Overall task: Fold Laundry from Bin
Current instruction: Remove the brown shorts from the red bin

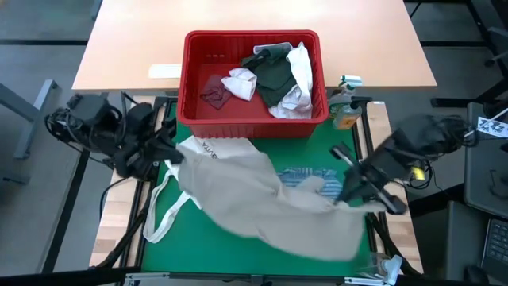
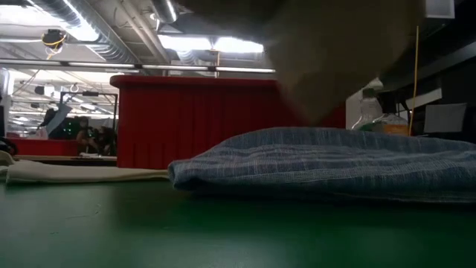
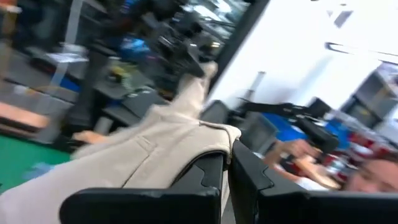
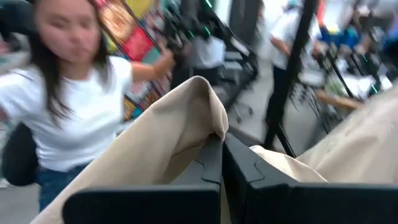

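Observation:
A tan shirt [image 1: 270, 199] hangs spread between my two grippers above the green mat [image 1: 238, 254]. My left gripper [image 1: 173, 155] is shut on its left end, and my right gripper [image 1: 349, 191] is shut on its right end. Under the shirt, a blue-striped cloth [image 2: 335, 160] lies flat on the mat. The red bin [image 1: 194, 71] stands at the mat's far edge and holds a white piece [image 1: 240, 82], a dark green-grey top [image 1: 274, 75] and a maroon piece [image 1: 214, 89]. My left gripper pinches a bunched fold of the tan shirt's edge [image 3: 214, 134] between its two fingers, which point level. The cloth runs away from the fingers toward the other arm, lifted off the mat. My right gripper pinches a raised fold of the shirt's edge [image 4: 208, 109] between its two fingers [image 4: 245, 171], which point level. The cloth drapes down on both sides of the fingers.
A white tote bag [image 1: 210, 147] lies on the mat's left part, its long straps [image 1: 163, 214] trailing toward the near edge. A spray bottle [image 1: 345, 111] stands right of the bin. People show in the room beyond the table in both wrist views.

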{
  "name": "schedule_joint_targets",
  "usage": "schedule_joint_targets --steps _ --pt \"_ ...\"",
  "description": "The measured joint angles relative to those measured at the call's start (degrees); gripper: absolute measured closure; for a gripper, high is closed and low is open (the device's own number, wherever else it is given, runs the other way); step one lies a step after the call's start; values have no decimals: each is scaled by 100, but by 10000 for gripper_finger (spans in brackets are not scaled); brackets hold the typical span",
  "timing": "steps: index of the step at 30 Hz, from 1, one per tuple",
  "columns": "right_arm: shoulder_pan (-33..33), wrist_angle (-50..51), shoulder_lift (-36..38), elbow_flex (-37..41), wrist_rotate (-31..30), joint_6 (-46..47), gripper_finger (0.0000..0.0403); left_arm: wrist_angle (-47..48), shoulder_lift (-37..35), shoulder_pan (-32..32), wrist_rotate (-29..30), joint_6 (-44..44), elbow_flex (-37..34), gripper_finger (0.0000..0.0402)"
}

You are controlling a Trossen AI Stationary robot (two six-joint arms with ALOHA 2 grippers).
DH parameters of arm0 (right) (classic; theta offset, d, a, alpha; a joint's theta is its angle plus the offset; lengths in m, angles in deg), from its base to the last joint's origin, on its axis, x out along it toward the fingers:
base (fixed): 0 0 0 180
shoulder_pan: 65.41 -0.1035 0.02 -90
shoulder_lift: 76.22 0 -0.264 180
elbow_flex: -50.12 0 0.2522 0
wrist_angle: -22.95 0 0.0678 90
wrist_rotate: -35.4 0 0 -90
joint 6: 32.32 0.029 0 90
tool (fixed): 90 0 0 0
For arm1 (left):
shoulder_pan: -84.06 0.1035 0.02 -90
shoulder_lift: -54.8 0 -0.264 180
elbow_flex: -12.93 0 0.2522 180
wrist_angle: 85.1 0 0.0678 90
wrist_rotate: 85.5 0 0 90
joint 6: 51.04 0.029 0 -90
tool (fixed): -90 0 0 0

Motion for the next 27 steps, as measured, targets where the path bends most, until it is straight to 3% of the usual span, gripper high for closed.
schedule_joint_targets --steps 8,15,22,27 --pt "-748 -605 23 0 -278 -3 403 -291 359 -1084 272 -247 0 396" --pt "-1183 -226 3 0 -905 107 403 -171 1034 -1952 825 -817 0 396" --pt "-1248 608 -160 0 -1636 105 403 301 1633 -2529 2319 -1504 0 396" --pt "-1129 1349 -229 0 -2343 107 403 1367 1678 -2572 3506 -2501 0 396"
